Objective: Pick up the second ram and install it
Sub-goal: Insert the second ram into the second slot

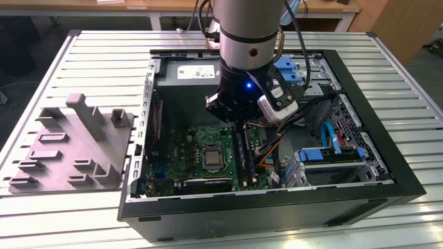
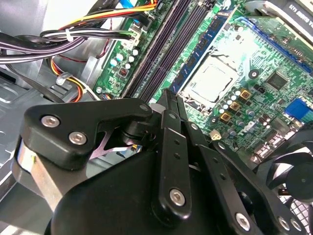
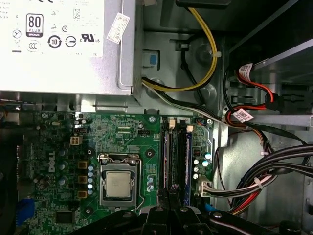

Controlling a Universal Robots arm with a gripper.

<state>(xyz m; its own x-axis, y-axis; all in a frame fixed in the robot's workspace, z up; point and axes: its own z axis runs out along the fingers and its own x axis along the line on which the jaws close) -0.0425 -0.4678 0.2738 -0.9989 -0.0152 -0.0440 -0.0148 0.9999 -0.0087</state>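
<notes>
Gripper hovers over memory slots beside the processor; whether it grips anything cannot be told. White printed label on power supply.

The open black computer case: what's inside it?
A green motherboard with a square silver processor, long black memory slots, a grey power supply box and bundled cables. The arm's tool hides whatever lies directly under it in the exterior view.

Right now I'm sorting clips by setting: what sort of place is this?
Probably a robotics lab bench: an open computer case lies on a slotted aluminium table beside a fixture block.
</notes>
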